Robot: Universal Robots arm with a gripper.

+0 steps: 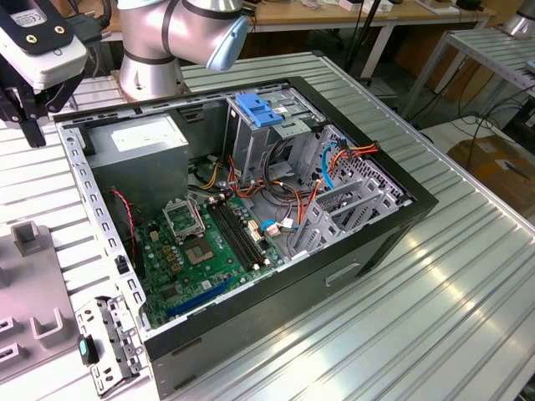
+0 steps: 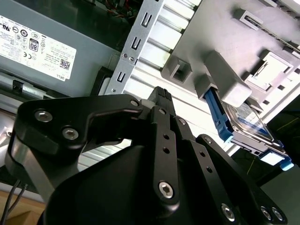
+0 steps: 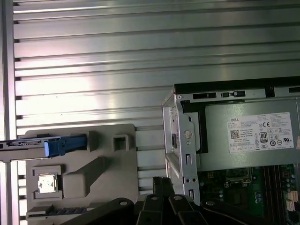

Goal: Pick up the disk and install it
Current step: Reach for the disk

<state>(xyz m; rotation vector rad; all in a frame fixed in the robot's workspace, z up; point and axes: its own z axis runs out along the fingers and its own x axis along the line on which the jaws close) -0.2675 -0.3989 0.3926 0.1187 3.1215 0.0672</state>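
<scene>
One disk [image 2: 248, 123], one grey fixture [image 3: 115, 171], one open computer case [image 1: 276, 317], one robot arm [image 1: 167, 33].

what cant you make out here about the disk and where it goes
- Disk label: second wrist view, slanted and partly under the grey holder's block.
- Disk face: first wrist view, edge-on and cut by the frame edge.
- Drive cage interior: exterior view, hidden by its walls and blue handle.

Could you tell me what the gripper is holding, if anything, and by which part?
Nothing: the disk lies in its grey holder, apart from the gripper.
</scene>
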